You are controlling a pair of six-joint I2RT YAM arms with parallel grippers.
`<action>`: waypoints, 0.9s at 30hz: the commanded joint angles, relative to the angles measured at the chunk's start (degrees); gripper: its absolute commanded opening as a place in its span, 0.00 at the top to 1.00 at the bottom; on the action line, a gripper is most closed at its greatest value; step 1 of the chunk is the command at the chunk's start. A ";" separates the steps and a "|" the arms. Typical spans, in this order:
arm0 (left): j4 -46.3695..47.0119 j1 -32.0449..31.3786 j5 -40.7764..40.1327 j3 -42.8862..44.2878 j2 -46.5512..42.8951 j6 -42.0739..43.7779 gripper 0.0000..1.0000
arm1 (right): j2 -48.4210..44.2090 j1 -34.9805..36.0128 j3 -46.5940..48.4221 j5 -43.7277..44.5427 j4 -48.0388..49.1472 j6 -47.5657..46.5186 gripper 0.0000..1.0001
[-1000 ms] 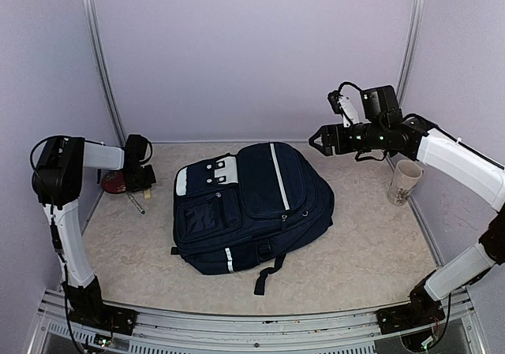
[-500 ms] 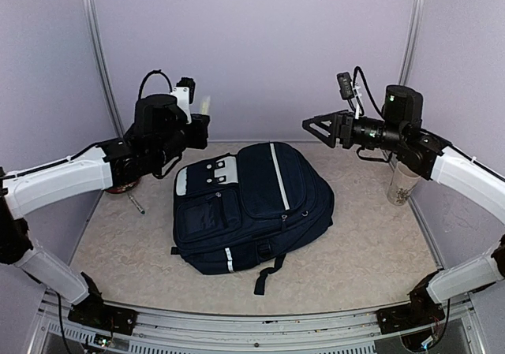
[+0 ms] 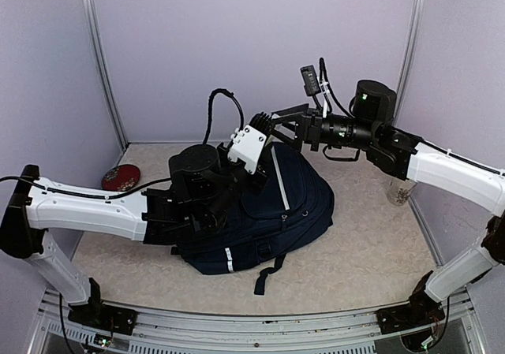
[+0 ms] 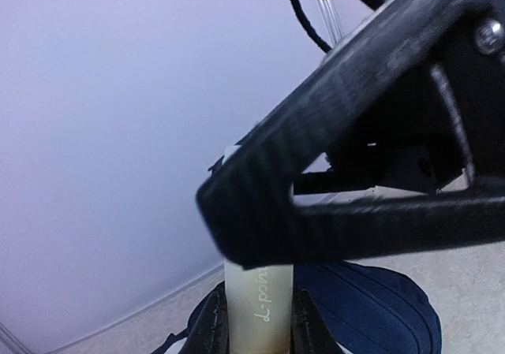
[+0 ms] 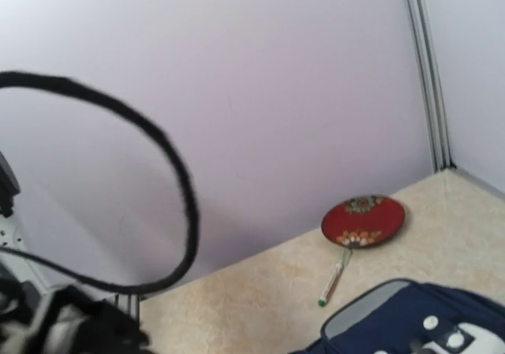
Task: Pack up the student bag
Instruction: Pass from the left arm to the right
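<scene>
One student bag [image 3: 300, 200], one red dish [image 3: 120, 177], one pen [image 5: 333, 279], one mug [image 3: 399, 191]. Left gripper [image 4: 259, 326] pinches one cream tube [image 4: 254, 291]; right gripper [image 3: 267, 122] spread wide beside it.

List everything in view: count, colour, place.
student bag: one, dark navy with a white stripe, lying flat mid-table.
red disc: one, red with a floral pattern, far left by the back wall.
pen: one, white with a green tip, beside the red disc.
mug: one, cream, right side, partly behind the right arm.
stick: one, cream with lettering, between the left pincer's fingers.
left pincer: one, black, shut on the stick, above the student bag.
right pincer: one, black, open, close by the stick.
</scene>
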 commanded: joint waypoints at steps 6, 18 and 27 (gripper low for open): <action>6.71 -1.19 -2.01 0.28 0.60 6.03 1.00 | 0.86 0.25 1.21 1.45 0.21 -0.74 0.81; -13.86 5.11 2.73 3.54 -1.20 -8.80 0.01 | -7.01 -12.06 -3.24 8.05 -10.25 2.05 1.00; -47.19 39.18 17.92 -2.74 0.36 -50.51 0.01 | -5.96 -24.53 -17.23 0.79 -4.00 14.08 1.00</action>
